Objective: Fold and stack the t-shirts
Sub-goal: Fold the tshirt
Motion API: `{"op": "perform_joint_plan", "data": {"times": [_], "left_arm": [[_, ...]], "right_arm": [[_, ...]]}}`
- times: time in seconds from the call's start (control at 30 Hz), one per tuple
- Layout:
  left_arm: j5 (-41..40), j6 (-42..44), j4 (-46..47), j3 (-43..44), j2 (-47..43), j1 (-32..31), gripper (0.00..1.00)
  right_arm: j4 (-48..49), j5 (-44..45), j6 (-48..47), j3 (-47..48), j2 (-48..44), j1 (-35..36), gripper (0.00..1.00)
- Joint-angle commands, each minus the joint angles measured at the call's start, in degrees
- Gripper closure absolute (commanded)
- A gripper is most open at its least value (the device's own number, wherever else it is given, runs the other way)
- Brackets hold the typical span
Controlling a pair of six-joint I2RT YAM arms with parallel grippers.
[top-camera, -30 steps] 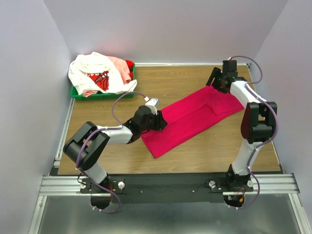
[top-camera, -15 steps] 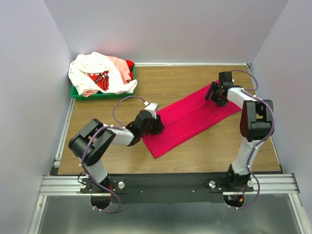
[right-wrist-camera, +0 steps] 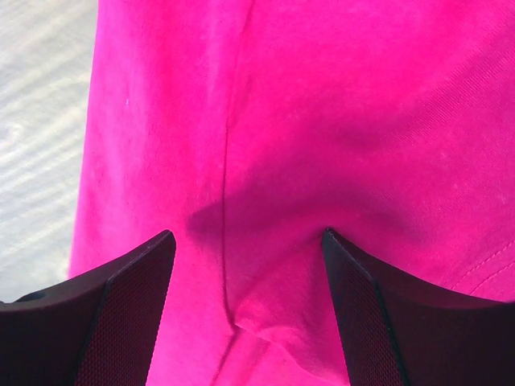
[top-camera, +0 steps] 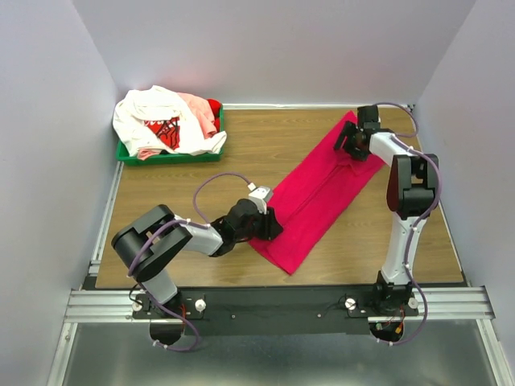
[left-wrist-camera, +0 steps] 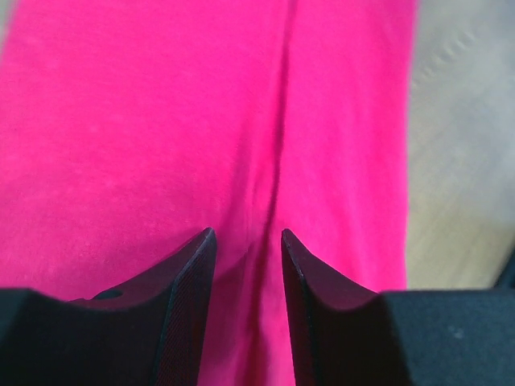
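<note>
The magenta-red t-shirt (top-camera: 314,193) lies folded into a long strip, running diagonally from the far right to the near middle of the table. My left gripper (top-camera: 272,227) rests on its near end, jaws a little apart, flat cloth and a fold line between the fingertips (left-wrist-camera: 201,249). My right gripper (top-camera: 352,145) rests on its far end, jaws wider apart, with a pucker of cloth (right-wrist-camera: 265,322) between them. The white t-shirt with a red graphic (top-camera: 157,125), the pale pink one (top-camera: 197,108) and the red one (top-camera: 213,107) lie heaped at the far left.
The heap sits in a green plastic tray (top-camera: 173,157) in the far left corner. Grey walls close in the table on the left, back and right. Bare wooden tabletop (top-camera: 265,145) lies between the tray and the shirt.
Both grippers have moved with the magenta shirt under them. Its near end slid toward me and right, its far end toward the back, so the strip now lies steeper.
</note>
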Motion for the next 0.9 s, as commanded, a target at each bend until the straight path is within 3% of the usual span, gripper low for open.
{"op": "perform_joint_plan", "data": {"times": [0.0,0.33,0.57,0.87], "left_arm": [[6.2,-3.4,-3.4,-2.1,1.3,-3.6,0.53],[13.8,-6.2,1.8,0.3,5.7,-9.7,0.54],[11.9,-6.8,1.8,0.9,5.4,-10.8,0.54],[10.6,-6.3,1.2,0.6,0.4,-10.8,0.54]], "right_arm": [[-3.4,-5.4,-1.4,2.8,7.7,0.5,0.2],[-9.2,-6.1,-2.9,19.2,17.4,6.1,0.19],[-10.6,-7.3,-3.3,26.6,21.7,10.0,0.17],[-10.8,-7.6,-4.6,27.7,16.5,12.5,0.14]]}}
